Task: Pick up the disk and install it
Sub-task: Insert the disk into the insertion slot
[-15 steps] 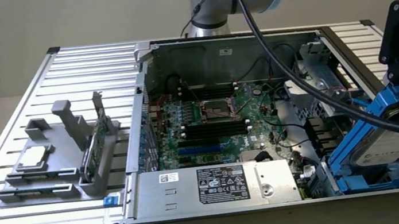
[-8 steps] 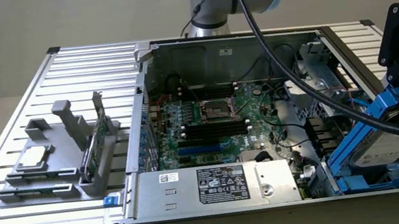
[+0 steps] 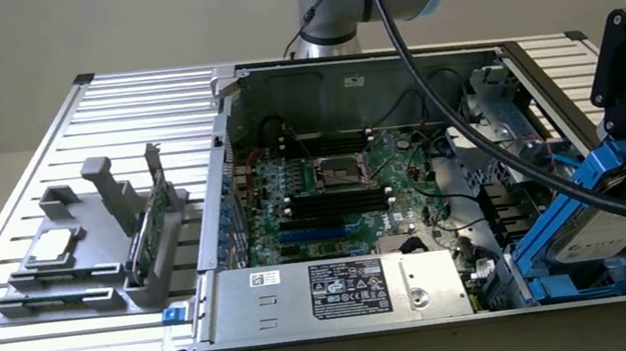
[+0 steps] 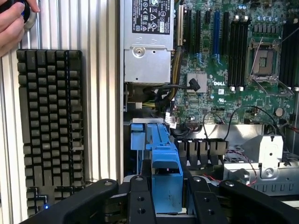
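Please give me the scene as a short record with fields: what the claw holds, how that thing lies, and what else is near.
grip: claw shut on disk
disk pose: tilted, over the open computer case, at the exterior view's right
disk seated: not yet
outside case: keyboard; a person's hand past its far end
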